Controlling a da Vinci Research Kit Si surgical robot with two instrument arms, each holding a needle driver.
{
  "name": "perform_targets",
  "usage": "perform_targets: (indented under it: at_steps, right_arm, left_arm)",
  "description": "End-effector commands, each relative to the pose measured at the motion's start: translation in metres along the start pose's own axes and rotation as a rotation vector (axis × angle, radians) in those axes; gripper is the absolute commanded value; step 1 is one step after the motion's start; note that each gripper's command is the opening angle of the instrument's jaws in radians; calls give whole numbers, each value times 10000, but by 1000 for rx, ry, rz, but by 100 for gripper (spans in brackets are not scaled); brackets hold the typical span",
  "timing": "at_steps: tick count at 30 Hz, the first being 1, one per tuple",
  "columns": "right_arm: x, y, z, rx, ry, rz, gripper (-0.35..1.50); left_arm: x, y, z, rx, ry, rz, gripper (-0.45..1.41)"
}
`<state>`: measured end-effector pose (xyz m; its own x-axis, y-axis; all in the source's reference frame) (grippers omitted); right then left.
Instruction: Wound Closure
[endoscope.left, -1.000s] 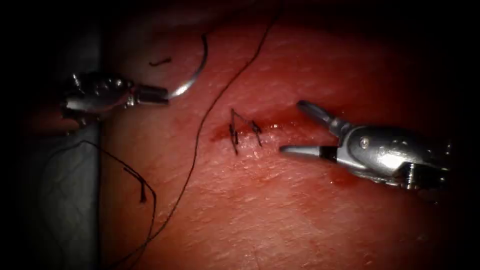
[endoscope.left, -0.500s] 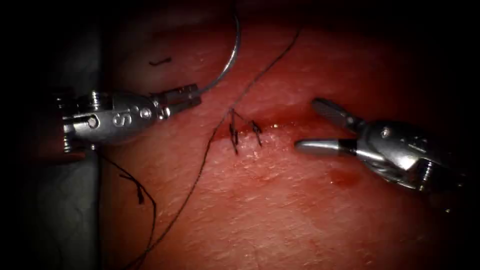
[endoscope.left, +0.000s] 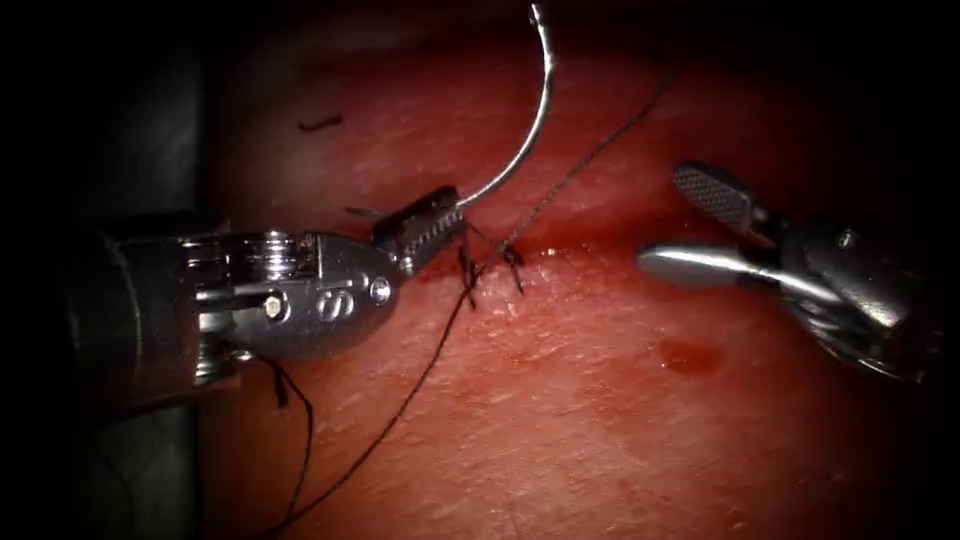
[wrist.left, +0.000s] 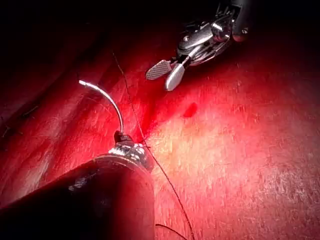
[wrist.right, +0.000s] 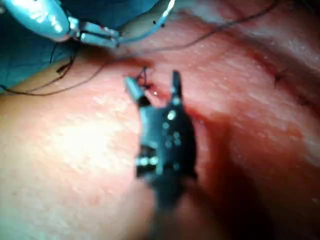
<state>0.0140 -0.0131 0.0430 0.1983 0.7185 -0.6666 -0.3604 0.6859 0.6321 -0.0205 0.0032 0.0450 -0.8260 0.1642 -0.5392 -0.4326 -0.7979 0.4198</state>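
The tissue (endoscope.left: 560, 400) lies broad under both tools, its cut (endoscope.left: 560, 245) running between them with a knotted stitch (endoscope.left: 468, 270) just past the left tool's tip. The left tool (endoscope.left: 425, 225) is clenched on one end of the curved needle (endoscope.left: 520, 140), which arcs up and away from its jaws, clear of the tissue, while the right tool (endoscope.left: 690, 225) hovers released and empty on the cut's right side. The thread (endoscope.left: 430, 360) runs slantwise just beyond the left tool's tip, and a small red spot (endoscope.left: 690, 355) sits below the right tool's jaws.
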Motion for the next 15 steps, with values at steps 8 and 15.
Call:
perform_targets:
  at_steps: [8, 15]
  right_arm:
    - [24, -12, -3, 71, -1, 41, 111]
    - [27, -2, 20, 56, -6, 76, 121]
  left_arm:
    - [20, 23, -6, 82, -63, 98, -45]
    - [37, 34, -19, 138, -77, 163, -45]
